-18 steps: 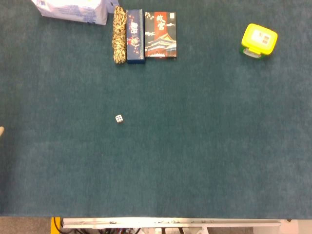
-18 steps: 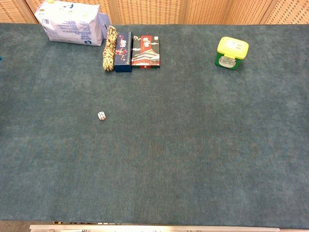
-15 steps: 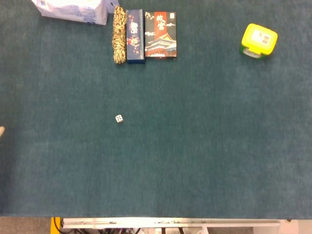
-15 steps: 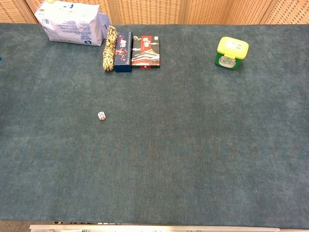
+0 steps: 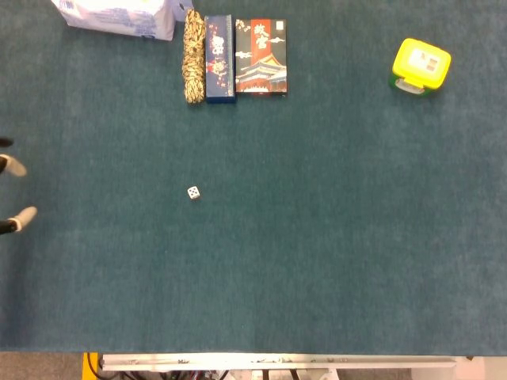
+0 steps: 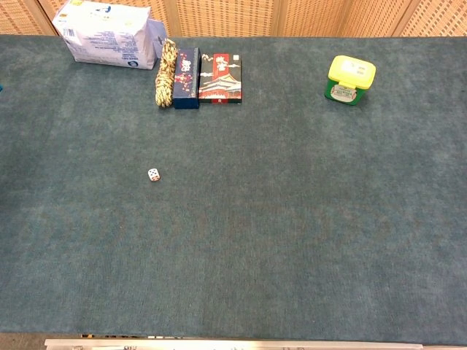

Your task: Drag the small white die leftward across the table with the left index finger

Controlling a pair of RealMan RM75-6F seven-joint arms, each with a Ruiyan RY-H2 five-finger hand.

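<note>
Small white die (image 5: 193, 192) lies alone on the green table (image 5: 333, 237), left of centre, untouched. Left hand (image 5: 14, 194): only pale fingertips (image 5: 24, 218) show at the left edge, spread apart, holding nothing. Right hand out of view.

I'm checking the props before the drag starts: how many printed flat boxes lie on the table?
2. A dark blue box and a red-and-black box lie side by side at the far edge, right of the coiled rope. None seems hidden.
</note>
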